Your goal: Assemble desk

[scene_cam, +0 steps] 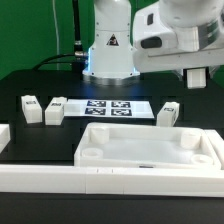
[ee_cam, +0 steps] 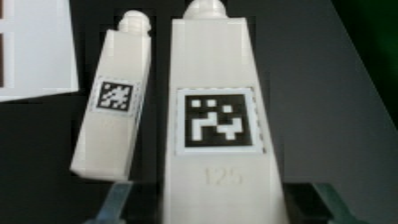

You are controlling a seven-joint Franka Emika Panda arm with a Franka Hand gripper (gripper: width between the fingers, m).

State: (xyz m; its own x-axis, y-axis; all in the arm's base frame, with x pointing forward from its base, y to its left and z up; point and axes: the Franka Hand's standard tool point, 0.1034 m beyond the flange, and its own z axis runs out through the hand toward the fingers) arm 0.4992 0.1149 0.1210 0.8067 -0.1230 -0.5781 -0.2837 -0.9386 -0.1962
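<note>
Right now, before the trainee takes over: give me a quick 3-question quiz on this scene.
1. Count: how many loose block legs does the exterior view show lying on the table?
2. True or false: a leg already stands fitted in the tabletop.
3. In the exterior view, what lies between the left pair of legs and the right leg? A) the marker board B) the tabletop C) a border rail

Key: 1) three; 2) false, its corner sockets are bare; 3) A.
</note>
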